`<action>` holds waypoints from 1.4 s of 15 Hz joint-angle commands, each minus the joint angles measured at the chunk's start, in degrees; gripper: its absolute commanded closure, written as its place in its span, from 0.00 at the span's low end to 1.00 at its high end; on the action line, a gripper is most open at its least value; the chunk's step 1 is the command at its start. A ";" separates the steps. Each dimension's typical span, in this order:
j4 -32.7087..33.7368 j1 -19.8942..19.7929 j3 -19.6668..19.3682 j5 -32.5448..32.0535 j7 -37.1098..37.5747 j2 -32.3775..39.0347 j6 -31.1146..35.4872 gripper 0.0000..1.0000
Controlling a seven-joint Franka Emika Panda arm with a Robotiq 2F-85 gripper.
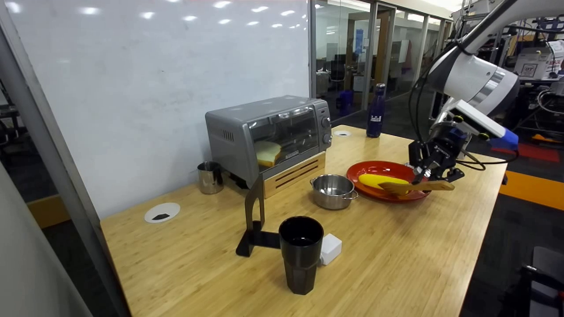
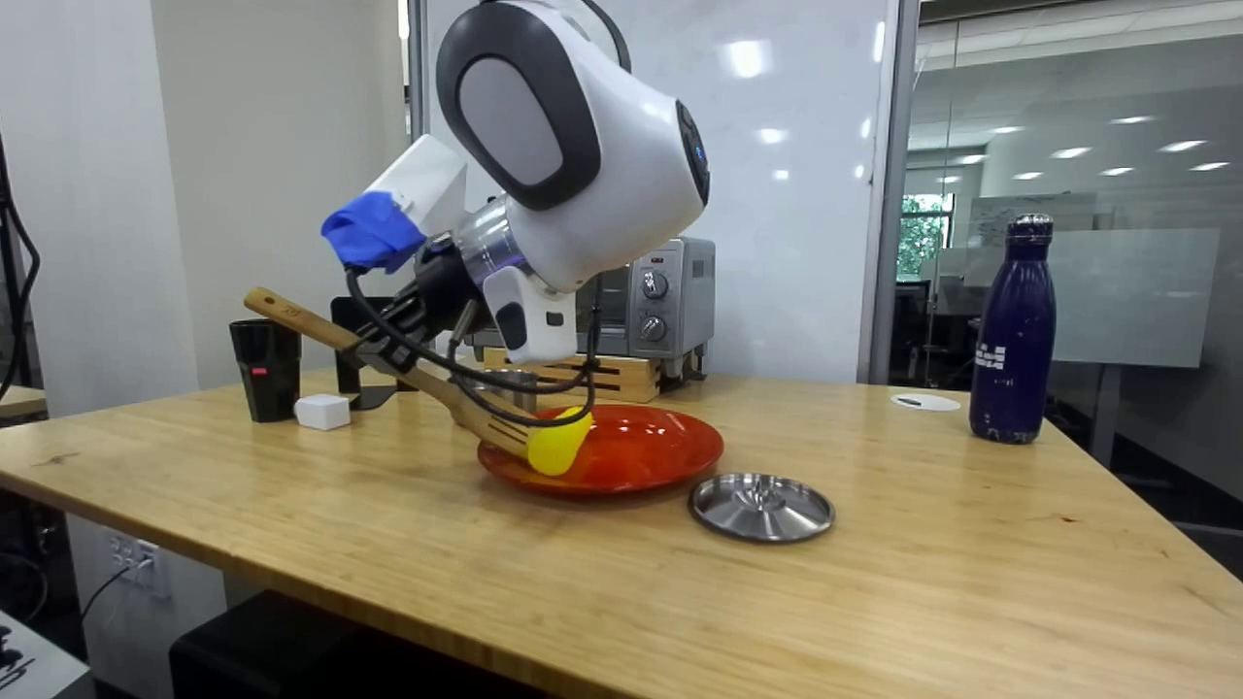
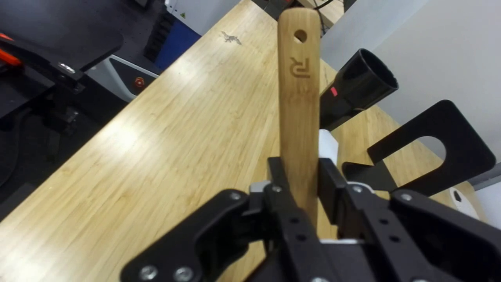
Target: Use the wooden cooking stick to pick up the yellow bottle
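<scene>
Yellow bottle (image 1: 377, 179) lies on the red plate (image 2: 660, 453), low beyond my fingers (image 3: 330, 180), pinched narrow on the wooden cooking stick (image 3: 299, 117), whose blade end overlaps it in view, long axes apparently crossing, though whether wood sits underneath I cannot tell.

Smooth wooden slotted spatula (image 3: 299, 117), glossy plate (image 2: 651, 451) and tumbler (image 1: 302, 255), shiny metal pot (image 1: 331, 200) and lid (image 2: 762, 513), softly gleaming wood-grained tabletop (image 1: 396, 246).

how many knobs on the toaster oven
2. The upper knob and the lower knob are on the front of the toaster oven, right of its glass door in both exterior views. None looks hidden.
</scene>
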 commanded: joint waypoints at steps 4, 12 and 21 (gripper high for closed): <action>4.92 -0.10 0.01 -13.56 9.24 -0.69 -4.65 0.94; 9.61 1.56 2.06 -22.99 13.79 -0.73 -9.07 0.94; 13.75 0.75 2.51 -23.91 11.15 2.90 -7.79 0.94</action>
